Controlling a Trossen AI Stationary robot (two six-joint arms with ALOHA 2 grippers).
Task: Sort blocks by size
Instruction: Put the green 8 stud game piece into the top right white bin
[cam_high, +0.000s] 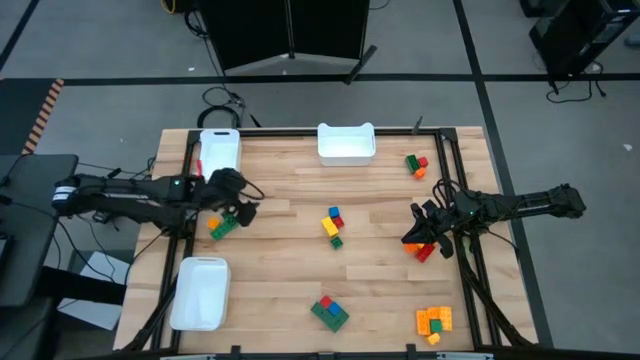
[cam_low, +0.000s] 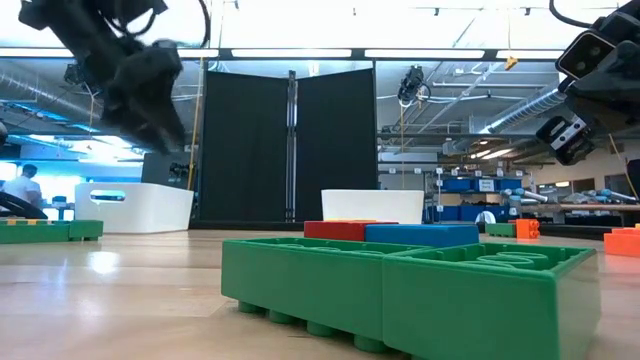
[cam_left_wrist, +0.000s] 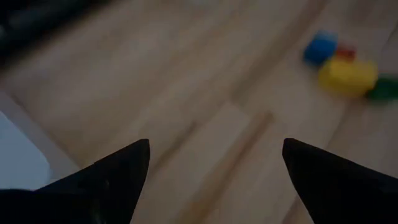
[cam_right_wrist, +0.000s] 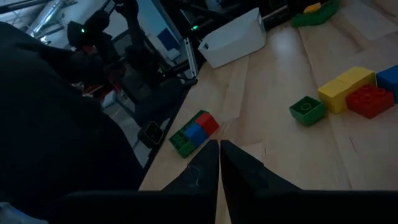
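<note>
The blocks lie on the wooden table in clusters. An orange and green pair (cam_high: 222, 225) sits just beside my left gripper (cam_high: 246, 203). A blue, red, yellow and green group (cam_high: 332, 224) is at the centre, and a green, blue and red cluster (cam_high: 328, 312) near the front edge. My left gripper (cam_left_wrist: 216, 149) hovers open over bare wood with nothing between its fingers. My right gripper (cam_right_wrist: 219, 150) hangs shut at the table's right (cam_high: 415, 236), above red and orange blocks (cam_high: 424, 250). In the low view both grippers stand well above the table.
Three white trays stand at the far left (cam_high: 220, 152), far centre (cam_high: 346, 142) and near left (cam_high: 200, 292). More blocks lie at the far right (cam_high: 416, 164) and near right (cam_high: 433, 322). Bare wood stretches between the left gripper and the centre group.
</note>
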